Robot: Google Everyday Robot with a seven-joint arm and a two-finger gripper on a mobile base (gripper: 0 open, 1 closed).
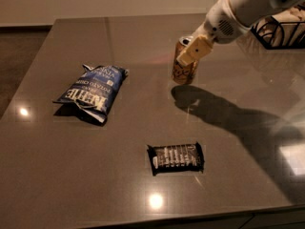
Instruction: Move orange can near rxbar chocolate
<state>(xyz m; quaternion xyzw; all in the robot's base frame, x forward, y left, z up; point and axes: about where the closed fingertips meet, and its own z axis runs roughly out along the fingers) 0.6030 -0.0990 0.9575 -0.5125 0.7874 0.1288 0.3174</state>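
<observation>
The orange can [181,70] is at the back right of the table, tilted, with its silver top toward the arm. My gripper [191,51] reaches in from the upper right and is shut on the can's upper part; one tan finger [194,49] lies across its front. The can's base is at or just above the tabletop, with a dark shadow in front of it. The rxbar chocolate [176,158], in a black wrapper with white text, lies flat near the front edge, well in front of the can.
A blue chip bag [93,92] lies at the left middle of the grey table [143,32]. A black wire basket [281,30] stands at the back right behind the arm. The table's front edge runs just below the bar.
</observation>
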